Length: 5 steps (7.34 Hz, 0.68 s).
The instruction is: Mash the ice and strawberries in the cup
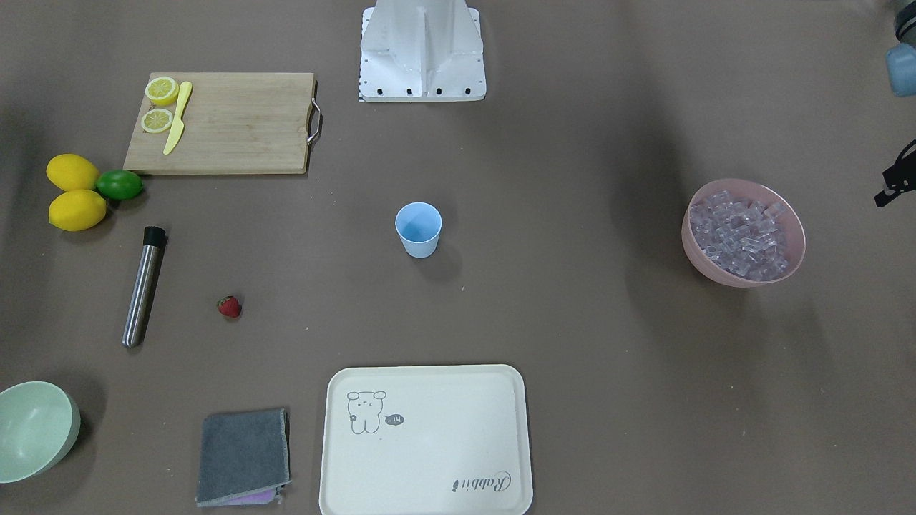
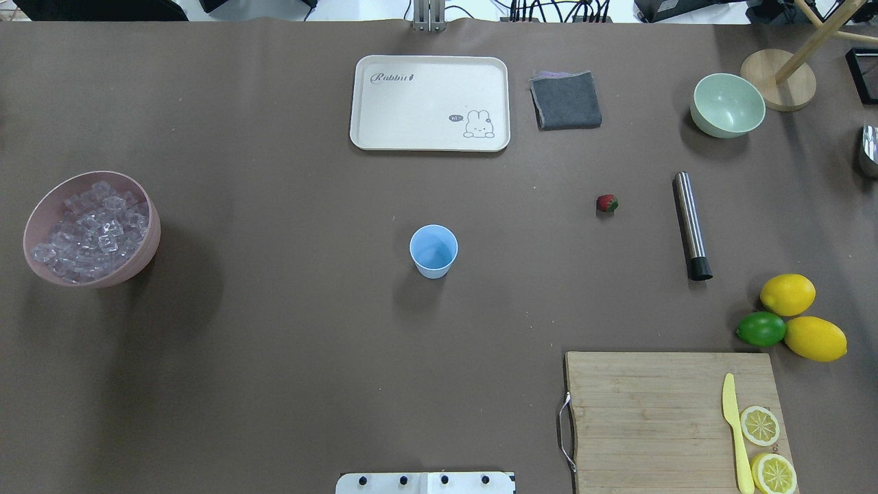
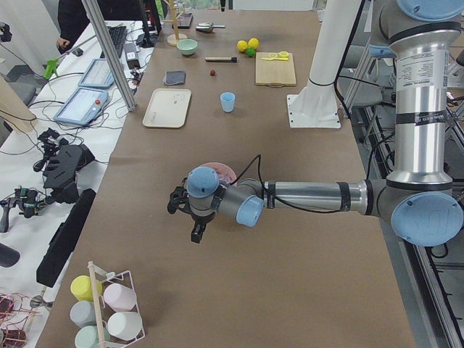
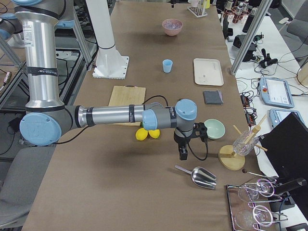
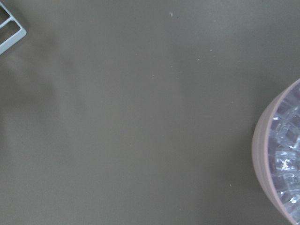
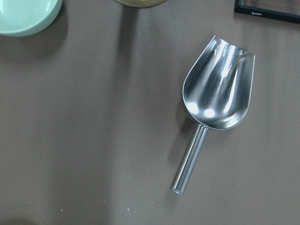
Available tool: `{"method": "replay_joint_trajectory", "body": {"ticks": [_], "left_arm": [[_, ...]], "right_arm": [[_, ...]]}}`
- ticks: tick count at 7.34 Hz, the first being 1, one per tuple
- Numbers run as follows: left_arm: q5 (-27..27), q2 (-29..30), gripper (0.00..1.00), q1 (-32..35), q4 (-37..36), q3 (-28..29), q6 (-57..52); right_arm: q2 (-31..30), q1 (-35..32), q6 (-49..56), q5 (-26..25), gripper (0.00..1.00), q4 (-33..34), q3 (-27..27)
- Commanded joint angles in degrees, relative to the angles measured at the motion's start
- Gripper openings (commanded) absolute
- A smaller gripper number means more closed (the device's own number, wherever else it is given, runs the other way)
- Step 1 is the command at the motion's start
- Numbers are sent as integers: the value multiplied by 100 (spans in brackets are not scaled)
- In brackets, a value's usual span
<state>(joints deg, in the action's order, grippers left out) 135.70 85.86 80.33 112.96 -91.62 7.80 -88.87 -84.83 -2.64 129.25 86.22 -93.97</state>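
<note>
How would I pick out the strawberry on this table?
Find the wooden cutting board near the robot's right side. Beyond it lies a steel rod with a black tip, and the strawberry sits alone on the table beside that rod, toward the blue cup. It is tiny and red with a green cap, far smaller than the lemons and lime.

Smooth plastic cup [image 2: 433, 250], glossy metal scoop [image 6: 219, 96]

Cream tray [image 2: 384, 110], rabbit print, lies flat. Folded grey cloth [image 2: 566, 100] just beside its short edge. Pale green bowl [image 2: 727, 104] beyond the cloth, metal scoop [image 6: 218, 96] farther still. Black-capped steel cylinder [image 2: 691, 225], lemons [image 2: 787, 294] and lime [image 2: 761, 328] lie well apart from the tray on the cloth side. Cutting board [image 2: 645, 412], diagonally across from the tray, carries lemon halves [image 2: 760, 425] and a yellow knife [image 2: 734, 432]. Pink bowl [image 2: 152, 237] sits well apart on the tray's other side.
</note>
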Motion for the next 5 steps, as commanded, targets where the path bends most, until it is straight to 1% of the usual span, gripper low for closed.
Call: {"method": "replay_joint_trajectory", "body": {"ticks": [1, 5], "left_arm": [[-723, 28, 98, 9, 146, -13, -6], [-773, 212, 98, 17, -54, -5, -15]], "right_arm": [[1, 2, 0, 3, 100, 0, -7], [-7, -7, 0, 3, 100, 0, -7]]}}
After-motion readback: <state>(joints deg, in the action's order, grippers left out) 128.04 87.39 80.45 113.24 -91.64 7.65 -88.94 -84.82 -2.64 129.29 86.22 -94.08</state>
